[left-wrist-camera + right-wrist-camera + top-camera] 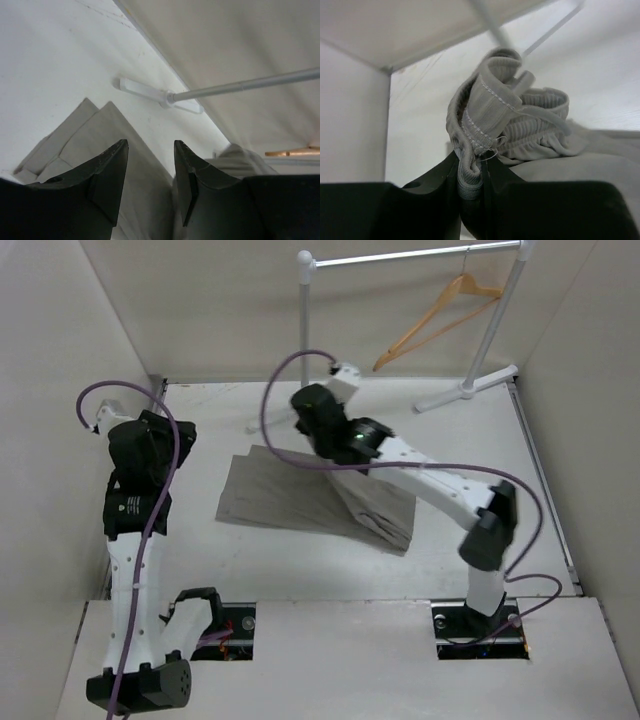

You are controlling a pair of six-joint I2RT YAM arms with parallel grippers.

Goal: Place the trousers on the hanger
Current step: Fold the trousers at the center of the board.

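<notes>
The grey-taupe trousers [300,502] lie folded on the table's middle. My right gripper [472,172] is shut on their ribbed waistband [485,115], which bunches up between its fingers; in the top view the right gripper [318,412] sits at the trousers' far edge. My left gripper [150,170] is open and empty, above the trousers' leg ends [100,135]; in the top view it is at the table's left [160,430]. The tan wooden hanger [440,315] hangs by its hook on the rail at the back right, and its tip shows in the left wrist view [295,151].
The white-and-silver clothes rail [410,258] stands at the back, its feet [470,388] on the table; its foot and pole show in the left wrist view [165,95]. White walls enclose the table on left, back and right. Purple cables loop off both arms.
</notes>
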